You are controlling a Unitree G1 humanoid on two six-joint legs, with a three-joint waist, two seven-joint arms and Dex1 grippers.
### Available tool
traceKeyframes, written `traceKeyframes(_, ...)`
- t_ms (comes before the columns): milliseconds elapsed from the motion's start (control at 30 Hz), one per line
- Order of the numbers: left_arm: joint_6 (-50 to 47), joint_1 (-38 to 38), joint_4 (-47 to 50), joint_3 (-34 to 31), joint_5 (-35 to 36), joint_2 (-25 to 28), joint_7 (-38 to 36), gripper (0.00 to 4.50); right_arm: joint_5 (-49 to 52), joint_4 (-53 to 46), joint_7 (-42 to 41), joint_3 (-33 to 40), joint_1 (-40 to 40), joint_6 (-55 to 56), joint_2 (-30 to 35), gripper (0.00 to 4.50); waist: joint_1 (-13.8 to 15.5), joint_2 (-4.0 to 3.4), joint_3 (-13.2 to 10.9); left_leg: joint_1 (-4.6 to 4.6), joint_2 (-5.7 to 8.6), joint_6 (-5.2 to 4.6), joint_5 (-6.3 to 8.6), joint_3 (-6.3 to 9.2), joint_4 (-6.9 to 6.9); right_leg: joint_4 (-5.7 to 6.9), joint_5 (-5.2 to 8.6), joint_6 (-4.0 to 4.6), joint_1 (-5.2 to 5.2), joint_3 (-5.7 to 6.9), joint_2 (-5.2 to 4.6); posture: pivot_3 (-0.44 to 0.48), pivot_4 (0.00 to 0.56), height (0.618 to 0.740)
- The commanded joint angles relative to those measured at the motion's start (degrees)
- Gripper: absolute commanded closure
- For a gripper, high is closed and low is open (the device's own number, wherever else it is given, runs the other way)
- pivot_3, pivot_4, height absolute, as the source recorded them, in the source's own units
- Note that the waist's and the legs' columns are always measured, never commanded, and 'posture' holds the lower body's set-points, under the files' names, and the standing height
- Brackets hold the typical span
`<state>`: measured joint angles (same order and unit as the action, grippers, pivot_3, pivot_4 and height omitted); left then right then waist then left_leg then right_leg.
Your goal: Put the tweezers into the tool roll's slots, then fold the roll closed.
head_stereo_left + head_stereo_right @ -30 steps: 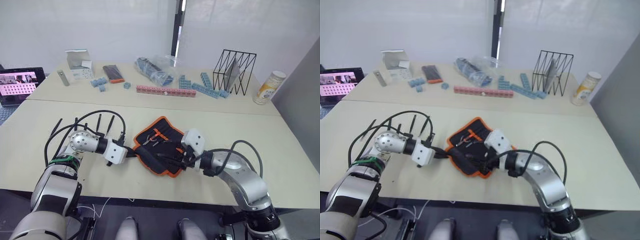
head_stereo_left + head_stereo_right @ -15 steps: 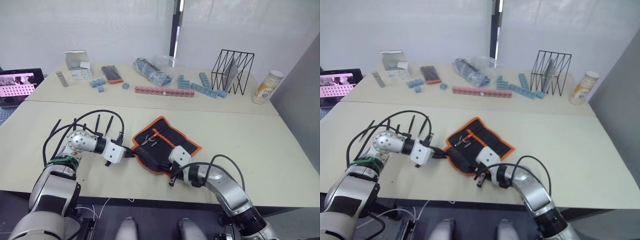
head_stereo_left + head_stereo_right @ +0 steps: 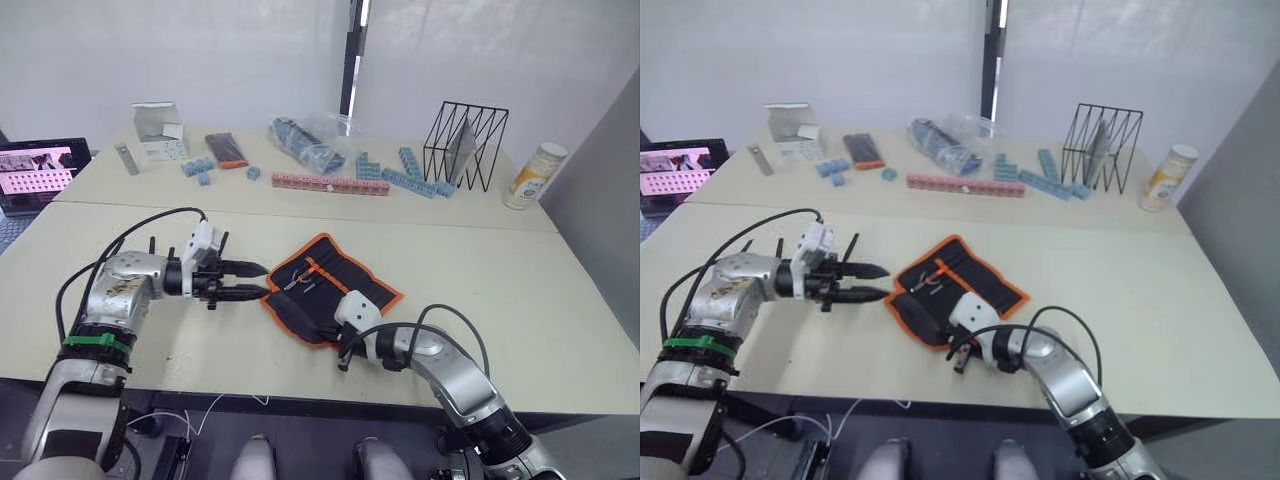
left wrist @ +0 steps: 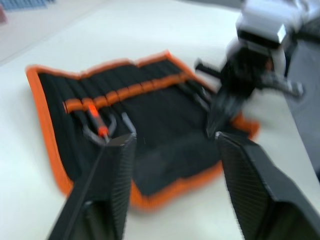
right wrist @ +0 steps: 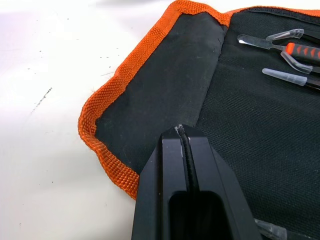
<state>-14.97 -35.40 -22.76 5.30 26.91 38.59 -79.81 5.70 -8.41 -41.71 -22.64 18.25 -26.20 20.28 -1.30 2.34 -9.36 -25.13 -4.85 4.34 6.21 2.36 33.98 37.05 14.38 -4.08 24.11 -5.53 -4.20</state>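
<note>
The tool roll, black fabric with orange trim, lies unrolled on the near table. Tweezers with clear tip caps sit in its slots, one with an orange grip. Thin black tweezers lie loose on the table behind my left gripper. That left gripper hovers just left of the roll, open, fingers pointing at it with nothing between them. My right gripper is shut at the roll's near edge, its tips on the black fabric.
On the far table are a laptop, a white box, a flat black-and-orange pack, a plastic bag, pink and blue blocks, a black wire rack and a can.
My left gripper has let go of the roll's left edge, risen and opened. My right gripper came down onto the roll at its near edge a second ago and has stayed there.
</note>
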Motion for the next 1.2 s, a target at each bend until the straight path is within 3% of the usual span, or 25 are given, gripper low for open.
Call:
traceKeyframes(33, -3.1, 3.6, 5.8, -0.1, -1.3, -2.4, 5.8, 3.48, -1.2, 1.6, -0.3, -1.1, -0.9, -2.7, 1.0, 4.50, -0.1, 0.00, 0.0, 0.00, 0.00, -0.01, 0.00, 0.00, -0.04, 0.00, 0.00, 0.00, 0.02, 0.00, 0.01, 0.000, 0.150, 0.740)
traceKeyframes(133, -3.1, 5.5, 6.8, 0.2, -3.9, -5.5, 11.5, 4.48, -1.0, 0.9, -0.6, -1.2, -1.0, -3.1, 1.3, 4.50, 0.0, 0.00, 0.0, -0.01, 0.00, -0.01, -0.01, 0.02, -0.06, 0.00, 0.00, 0.00, 0.03, -0.01, 0.05, 0.000, 0.150, 0.740)
traceKeyframes(267, 0.9, 6.1, 2.0, 1.6, -10.2, -8.1, 17.3, 4.48, -0.6, -0.4, -1.2, -1.2, -1.0, -3.6, 1.7, 4.50, 0.1, 0.00, 0.0, -0.01, 0.00, 0.00, 0.00, 0.02, -0.04, -0.03, 0.00, 0.00, 0.03, -0.01, 0.04, 0.000, 0.150, 0.740)
traceKeyframes(500, 4.4, 9.4, 0.5, 5.4, -16.5, -7.6, 17.0, 4.48, 3.0, -2.5, -3.7, 0.5, 3.2, -4.4, -0.5, 4.50, 0.3, 0.00, 0.0, -0.01, 0.01, 0.01, 0.00, 0.01, -0.05, -0.10, 0.00, 0.01, 0.01, -0.01, 0.02, 0.000, 0.150, 0.740)
traceKeyframes(633, 3.5, 10.2, 0.6, 4.4, -15.4, -8.3, 17.1, 4.48, 4.5, 4.9, -1.2, 3.7, 10.0, -2.2, -7.3, 4.50, -0.4, -0.14, 0.1, 0.04, -0.01, 0.01, 0.01, 0.01, -0.10, -0.06, -0.03, 0.04, 0.05, 0.00, 0.04, 0.000, 0.150, 0.740)
traceKeyframes(900, 4.3, 8.9, 0.3, 3.6, -16.1, -8.5, 17.9, 4.48, -0.3, 23.7, -1.5, 1.4, 15.9, 5.6, -10.9, 4.50, -0.2, -0.13, 0.1, 0.03, 0.01, 0.00, 0.00, 0.01, -0.14, -0.15, -0.02, 0.02, -0.01, 0.00, 0.02, 0.000, 0.150, 0.740)
traceKeyframes(1100, 4.9, 9.0, 0.1, 3.2, -16.4, -8.1, 17.8, 4.48, -2.2, 24.1, -4.5, -0.3, 12.1, 6.9, -8.5, 4.50, -0.6, -0.32, 0.3, 0.12, 0.01, 0.01, 0.01, 0.02, -0.14, -0.07, -0.01, 0.02, -0.05, 0.00, 0.03, 0.000, 0.150, 0.740)
traceKeyframes(1200, 5.7, 9.1, -0.6, 3.2, -16.9, -7.6, 17.7, 4.48, -1.2, 16.0, -5.6, -0.7, 7.3, 3.6, -5.9, 4.50, -0.5, -0.35, 0.5, 0.11, 0.01, 0.02, 0.01, 0.02, -0.14, -0.08, 0.01, 0.01, -0.05, 0.00, 0.02, 0.000, 0.150, 0.740)
